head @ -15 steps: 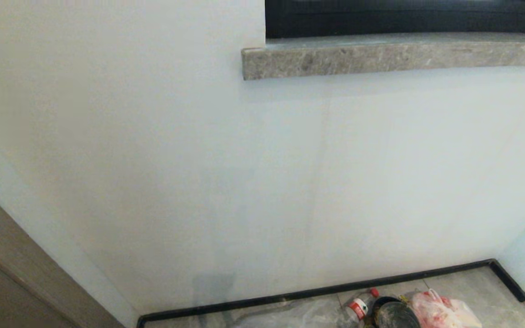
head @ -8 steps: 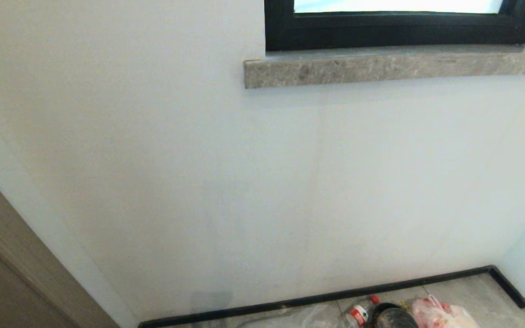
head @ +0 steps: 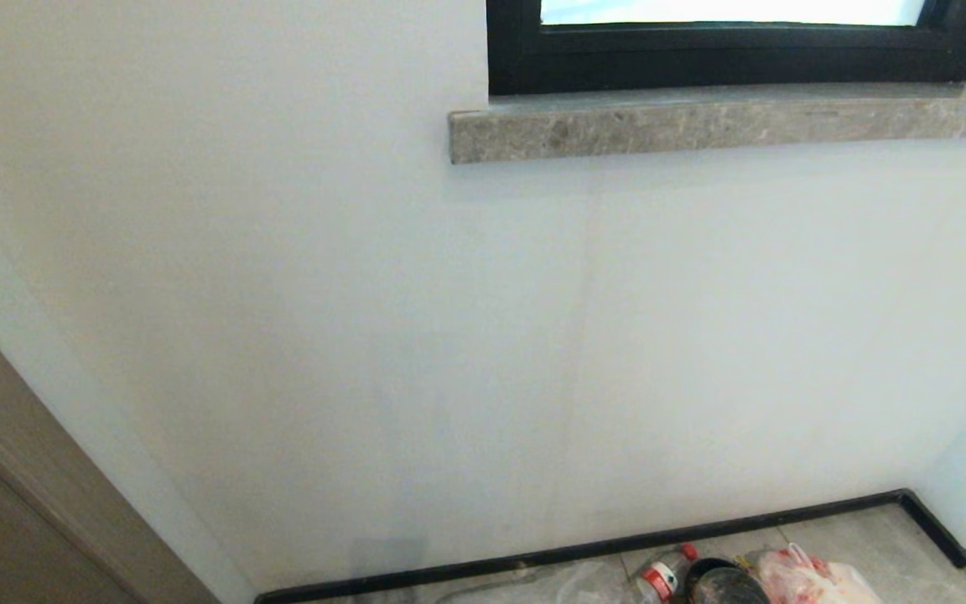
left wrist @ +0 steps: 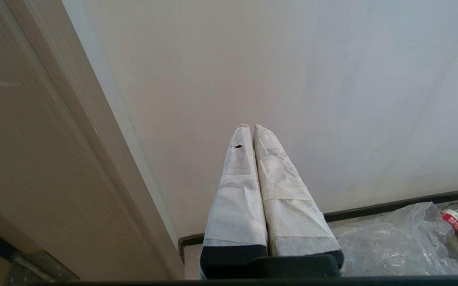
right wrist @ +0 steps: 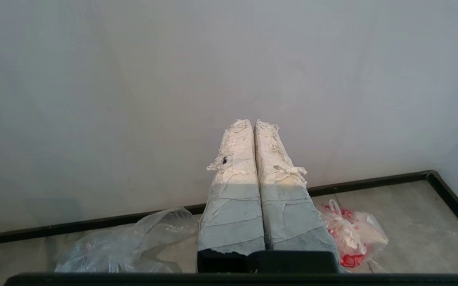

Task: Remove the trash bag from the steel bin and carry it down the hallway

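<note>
Trash bag point(left wrist: 388, 238) lies crumpled on the floor tiles by the wall, beside the steel bin point(head: 726, 585), while my 2 grippers point(left wrist: 251, 127) point(right wrist: 253, 121) hang closed and empty, so grabbing the pink bag point(right wrist: 350, 234) is my risk.

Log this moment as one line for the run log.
left gripper: shut, empty | right gripper: shut, empty | bin: by wall | clear bag: on floor beside bin | stage: not yet reaching

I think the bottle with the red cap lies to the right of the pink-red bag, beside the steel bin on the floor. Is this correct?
Not quite. The bottle lies to the left of the pink-red bag, with the steel bin between them, all on the floor. The head view shows this.
</note>
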{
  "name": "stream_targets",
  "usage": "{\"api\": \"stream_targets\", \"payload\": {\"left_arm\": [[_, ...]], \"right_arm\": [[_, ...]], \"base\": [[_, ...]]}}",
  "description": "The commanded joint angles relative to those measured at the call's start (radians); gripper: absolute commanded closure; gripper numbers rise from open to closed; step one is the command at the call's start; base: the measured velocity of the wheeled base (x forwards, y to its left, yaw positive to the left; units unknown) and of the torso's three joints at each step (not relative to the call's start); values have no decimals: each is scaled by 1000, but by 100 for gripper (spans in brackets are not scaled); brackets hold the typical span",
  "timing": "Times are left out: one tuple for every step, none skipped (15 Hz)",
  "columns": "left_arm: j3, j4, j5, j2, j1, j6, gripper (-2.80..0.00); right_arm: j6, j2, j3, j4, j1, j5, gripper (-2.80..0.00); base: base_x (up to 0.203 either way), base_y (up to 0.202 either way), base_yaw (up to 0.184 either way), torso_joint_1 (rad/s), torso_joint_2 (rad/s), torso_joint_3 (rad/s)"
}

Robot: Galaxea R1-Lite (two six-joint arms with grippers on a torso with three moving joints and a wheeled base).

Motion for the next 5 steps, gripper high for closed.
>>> {"api": "stream_targets", "payload": {"left_arm": [[2,-1,0,1,0,0,0],[2,0,0,1,0,0,0],[2,0,0,1,0,0,0],[2,-1,0,1,0,0,0],[2,0,0,1,-1,0,0]], "right_arm": [[0,-1,0,-3,0,0,0],[0,-1,0,-5,-1,1,0],[8,-1,1,-6,1,0,0],[12,-1,0,-4,-1,-3,0],[12,-1,0,-4,-1,-3,0]], "base": [[0,0,0,0,0,0],[0,0,0,0,0,0],[0,0,0,0,0,0],[0,0,0,0,0,0],[0,0,0,0,0,0]]}}
